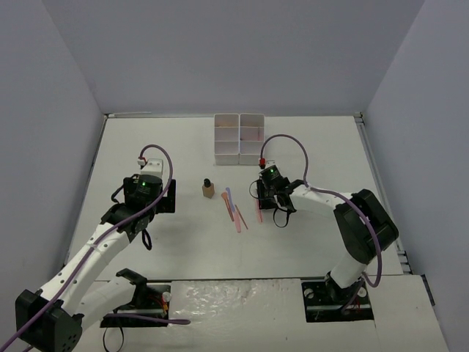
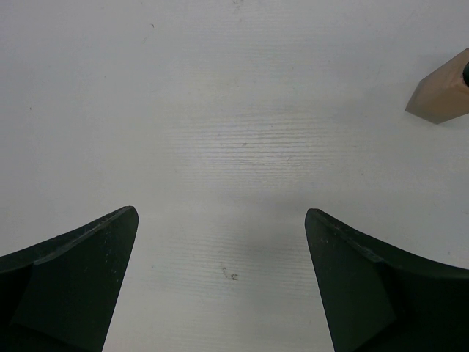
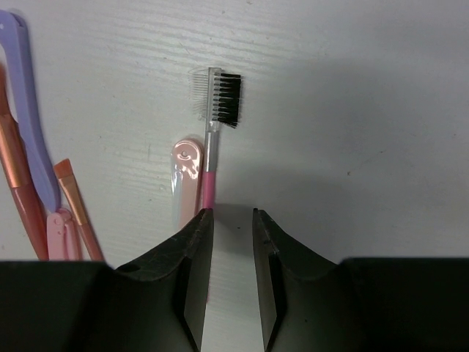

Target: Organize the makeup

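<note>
I have the left end effector (image 2: 220, 213) spread wide and holding nothing, hanging over bare bench (image 1: 183, 249) about halfway between the left edge and the middle. At the top right of its wrist view I see a corner of the tan bottle (image 2: 440, 95). From overhead the bottle (image 1: 208, 189) stands upright near the middle of the bench, black cap up, apart from everything else. Just to its right a small bunch of thin sticks (image 1: 234, 209) lies flat, fanned out and partly crossing. The right end effector (image 3: 231, 214) sits low over the right side of that bunch. Its fingers are almost together, with only a narrow slot between them, and bare bench shows through the slot. A brow brush (image 3: 220, 99) with black bristles and a clear comb lies ahead of it, and its pink handle runs back to the tip of one finger. I cannot tell whether the finger touches it. A peach stick (image 3: 187, 176) lies alongside the handle. Further left in that view are a lilac stick (image 3: 29, 132) and a small orange-tipped brush (image 3: 73, 198). The white box (image 1: 239, 137) stands at the middle of the far edge, well apart from the sticks.
</note>
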`<state>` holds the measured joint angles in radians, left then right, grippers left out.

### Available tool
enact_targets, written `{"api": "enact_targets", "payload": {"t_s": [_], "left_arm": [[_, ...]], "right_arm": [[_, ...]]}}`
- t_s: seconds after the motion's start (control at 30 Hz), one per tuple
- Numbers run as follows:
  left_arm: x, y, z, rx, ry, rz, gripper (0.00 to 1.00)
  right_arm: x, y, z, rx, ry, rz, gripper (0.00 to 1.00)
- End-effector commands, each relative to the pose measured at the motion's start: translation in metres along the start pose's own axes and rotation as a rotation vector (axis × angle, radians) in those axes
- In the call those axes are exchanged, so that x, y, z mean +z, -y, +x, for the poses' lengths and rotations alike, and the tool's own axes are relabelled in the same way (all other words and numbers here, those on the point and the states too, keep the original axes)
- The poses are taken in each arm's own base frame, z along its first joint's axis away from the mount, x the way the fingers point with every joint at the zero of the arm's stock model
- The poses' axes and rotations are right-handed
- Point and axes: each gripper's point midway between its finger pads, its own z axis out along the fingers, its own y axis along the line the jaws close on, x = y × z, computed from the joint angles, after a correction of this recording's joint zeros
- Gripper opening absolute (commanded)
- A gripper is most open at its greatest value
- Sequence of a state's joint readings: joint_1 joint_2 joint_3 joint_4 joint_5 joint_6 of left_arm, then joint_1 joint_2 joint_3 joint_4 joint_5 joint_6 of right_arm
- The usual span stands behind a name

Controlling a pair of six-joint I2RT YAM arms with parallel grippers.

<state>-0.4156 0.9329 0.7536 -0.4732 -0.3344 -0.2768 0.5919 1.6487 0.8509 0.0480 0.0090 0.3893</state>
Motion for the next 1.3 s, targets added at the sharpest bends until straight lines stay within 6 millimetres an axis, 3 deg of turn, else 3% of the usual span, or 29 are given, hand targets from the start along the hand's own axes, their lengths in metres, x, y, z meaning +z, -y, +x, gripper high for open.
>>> {"api": "enact_targets", "payload": {"t_s": [0.0, 0.3, 0.7, 1.27], "left_arm": [[-0.003, -0.004, -0.021, -0.029, 0.064, -0.015, 0.97], [-0.003, -0.003, -0.021, -0.029, 0.064, -0.015, 0.97], [-0.003, -0.004, -0.021, -0.028, 0.063, -0.016, 0.97], [-0.003, -0.004, -0.02, -0.027, 0.06, -0.02, 0.97]], "right_arm": [[0.005, -0.01, -0.01, -0.006, 0.023, -0.016, 0.25], [0.008, -0.016, -0.009, -0.006, 0.016, -0.02, 0.25], [-0.015, -0.02, -0.037, 0.119, 0.131, 0.011, 0.3], [0.004, -0.019, -0.026, 0.116, 0.097, 0.074, 0.31]]}}
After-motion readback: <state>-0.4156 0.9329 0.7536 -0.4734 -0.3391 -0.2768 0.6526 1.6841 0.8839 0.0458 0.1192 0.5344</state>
